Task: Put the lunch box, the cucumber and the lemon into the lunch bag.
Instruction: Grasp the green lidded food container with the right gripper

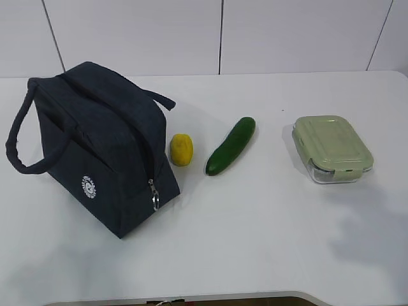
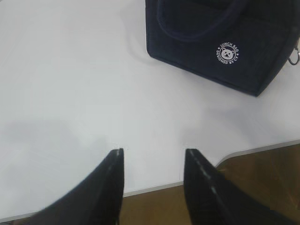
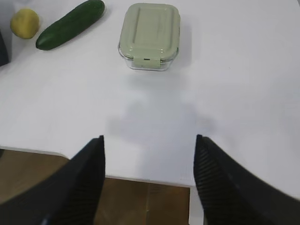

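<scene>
The dark navy lunch bag stands on the left of the white table, zipped shut, its silver ring pull hanging at the front corner. Beside it lie the yellow lemon and the dark green cucumber. The lunch box with its sage-green lid sits at the right. My left gripper hovers open over the table's near edge, well short of the lunch bag. Over the same edge, my right gripper is open and empty, with the lunch box, cucumber and lemon ahead.
The table's front edge runs close below both grippers, with brown floor beyond it. A white panelled wall stands behind the table. Neither arm shows in the exterior view.
</scene>
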Tool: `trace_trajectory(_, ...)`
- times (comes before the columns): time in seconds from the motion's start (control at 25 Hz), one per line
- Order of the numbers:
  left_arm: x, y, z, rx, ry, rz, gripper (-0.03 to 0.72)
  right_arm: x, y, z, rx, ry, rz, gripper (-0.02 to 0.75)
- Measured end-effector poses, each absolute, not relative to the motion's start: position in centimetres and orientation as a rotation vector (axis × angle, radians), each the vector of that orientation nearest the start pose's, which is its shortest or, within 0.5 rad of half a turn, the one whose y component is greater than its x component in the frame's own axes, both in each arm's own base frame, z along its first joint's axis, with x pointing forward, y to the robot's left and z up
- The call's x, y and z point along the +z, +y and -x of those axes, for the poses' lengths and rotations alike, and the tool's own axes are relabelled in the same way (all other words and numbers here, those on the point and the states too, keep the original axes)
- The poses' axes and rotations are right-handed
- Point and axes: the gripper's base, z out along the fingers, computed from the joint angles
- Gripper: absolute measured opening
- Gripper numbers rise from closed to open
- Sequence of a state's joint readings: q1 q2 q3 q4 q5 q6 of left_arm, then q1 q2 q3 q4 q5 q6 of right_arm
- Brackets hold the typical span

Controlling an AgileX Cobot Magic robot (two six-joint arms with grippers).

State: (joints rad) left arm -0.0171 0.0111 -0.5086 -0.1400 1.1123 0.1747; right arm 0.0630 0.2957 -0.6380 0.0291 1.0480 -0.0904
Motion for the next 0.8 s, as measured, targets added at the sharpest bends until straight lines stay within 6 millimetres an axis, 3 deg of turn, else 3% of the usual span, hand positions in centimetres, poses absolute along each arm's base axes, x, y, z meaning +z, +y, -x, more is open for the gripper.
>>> trace_trajectory(0.24, 27.6, -1.1, 0.7, -0.074, 2.08, -0.211, 0.452, 34.9, 0.7, -7.5, 0.019, 2.227, 0.168, 0.483)
trace_trajectory(0.48, 27.6, -1.1, 0.7, -0.074, 2.08, -0.211, 0.468, 39.5, 0.9, -12.7, 0.008, 2.221, 0.168, 0.483)
trace_trajectory(0.8, 27.6, -1.1, 0.7, -0.074, 2.08, -0.211, 0.47, 42.9, 1.7, -20.0, 0.019, 2.268, 0.234, 0.483)
